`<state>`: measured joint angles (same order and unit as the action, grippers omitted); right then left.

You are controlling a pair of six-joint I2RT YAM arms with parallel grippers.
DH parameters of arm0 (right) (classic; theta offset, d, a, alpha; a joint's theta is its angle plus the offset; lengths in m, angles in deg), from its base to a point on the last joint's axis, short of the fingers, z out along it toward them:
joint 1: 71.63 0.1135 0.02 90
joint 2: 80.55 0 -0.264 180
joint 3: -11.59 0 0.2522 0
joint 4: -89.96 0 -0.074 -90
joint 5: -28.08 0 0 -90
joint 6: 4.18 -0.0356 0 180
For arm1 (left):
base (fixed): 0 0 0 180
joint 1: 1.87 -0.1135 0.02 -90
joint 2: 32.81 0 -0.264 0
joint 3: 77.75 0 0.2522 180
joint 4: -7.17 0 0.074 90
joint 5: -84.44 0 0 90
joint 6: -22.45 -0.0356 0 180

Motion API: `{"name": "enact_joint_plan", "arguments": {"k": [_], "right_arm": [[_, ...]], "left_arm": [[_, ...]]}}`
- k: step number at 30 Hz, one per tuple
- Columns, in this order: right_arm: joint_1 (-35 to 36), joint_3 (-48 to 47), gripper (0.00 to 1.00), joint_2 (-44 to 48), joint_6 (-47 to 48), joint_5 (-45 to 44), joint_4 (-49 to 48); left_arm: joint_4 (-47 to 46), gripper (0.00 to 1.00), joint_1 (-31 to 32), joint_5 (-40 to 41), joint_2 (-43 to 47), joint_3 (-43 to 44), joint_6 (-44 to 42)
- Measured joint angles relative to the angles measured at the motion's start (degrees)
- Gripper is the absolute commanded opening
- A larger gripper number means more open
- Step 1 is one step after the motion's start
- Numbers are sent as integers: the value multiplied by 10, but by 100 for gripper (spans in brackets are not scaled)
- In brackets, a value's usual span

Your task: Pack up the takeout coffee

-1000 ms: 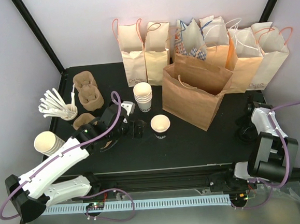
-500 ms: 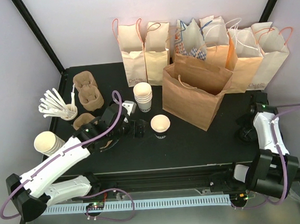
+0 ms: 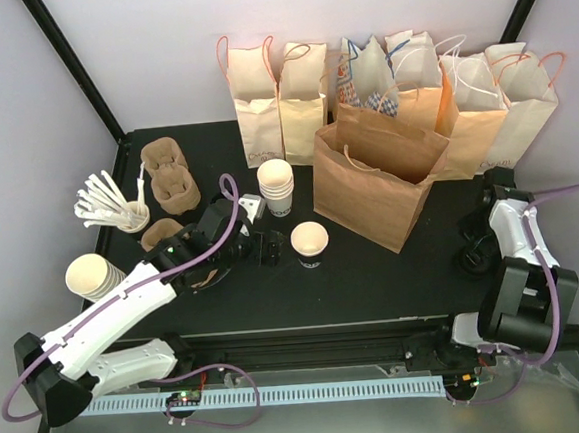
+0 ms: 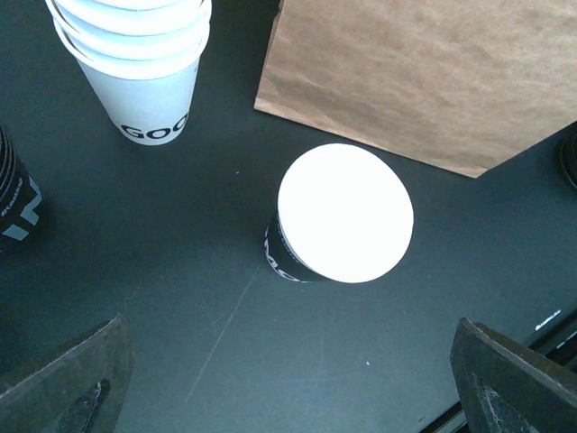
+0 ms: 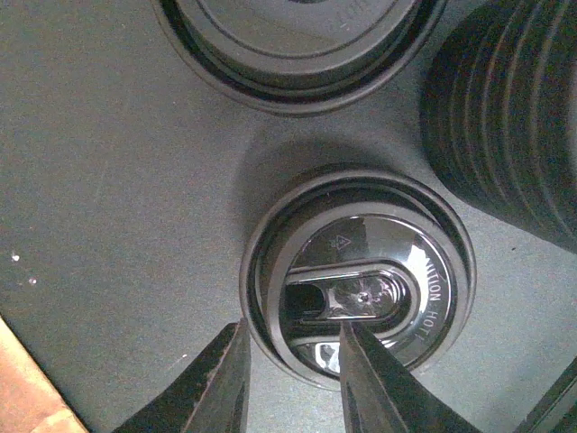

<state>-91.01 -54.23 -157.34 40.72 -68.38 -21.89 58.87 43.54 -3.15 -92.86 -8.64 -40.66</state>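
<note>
The takeout coffee cup (image 3: pixel 310 243) (image 4: pixel 345 212) stands alone mid-table, a small paper cup with a dark printed band and no lid on it. My left gripper (image 3: pixel 269 246) (image 4: pixel 288 379) is just left of it, open wide, nothing between its fingers. At the right edge my right gripper (image 3: pixel 476 252) (image 5: pixel 293 329) points down on a black lid (image 5: pixel 397 244) that lies flat on the table. One finger is outside the lid's rim, the other inside, and the two are still apart.
An open brown paper bag (image 3: pixel 377 175) stands behind the cup, with a row of paper bags (image 3: pixel 399 77) at the back. A stack of white cups (image 3: pixel 276 184) is near the left gripper. Another loose lid (image 5: pixel 297 36) and a lid stack (image 5: pixel 514 117) flank the lid under the right gripper.
The right gripper's jaws are still partly open at the lid's rim, and its wrist has shifted slightly. The left gripper has edged a little toward the cup, still open.
</note>
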Motion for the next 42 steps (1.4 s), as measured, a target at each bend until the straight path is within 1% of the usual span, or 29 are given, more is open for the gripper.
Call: {"name": "enact_joint_plan", "arguments": {"k": [6,17,19,23,28,29,31,36,41,42], "right_arm": [[0,0,25,-19,0,2,-15],[0,8,24,-55,3,8,-45],[0,12,18,-58,4,11,-50],[0,13,17,-63,14,13,-54],[0,13,15,-64,15,14,-55],[0,13,11,-64,15,14,-55],[0,13,10,-64,14,17,-56],[0,15,9,-62,14,21,-58],[0,14,8,-43,20,26,-38],[0,13,5,-34,22,27,-31]], "left_arm": [[-3,99,-7,-1,-9,0,-9],[-4,99,-34,-11,-23,0,-26],[-4,99,-38,-13,-24,0,-30],[-3,99,-49,-17,-31,4,-39],[-5,99,-58,-25,-42,8,-44],[-5,99,-59,-28,-44,8,-44],[-5,99,-60,-31,-46,8,-44],[-5,99,-61,-40,-48,8,-44],[-5,99,-64,-46,-53,8,-43],[-5,99,-64,-49,-53,8,-43]]}}
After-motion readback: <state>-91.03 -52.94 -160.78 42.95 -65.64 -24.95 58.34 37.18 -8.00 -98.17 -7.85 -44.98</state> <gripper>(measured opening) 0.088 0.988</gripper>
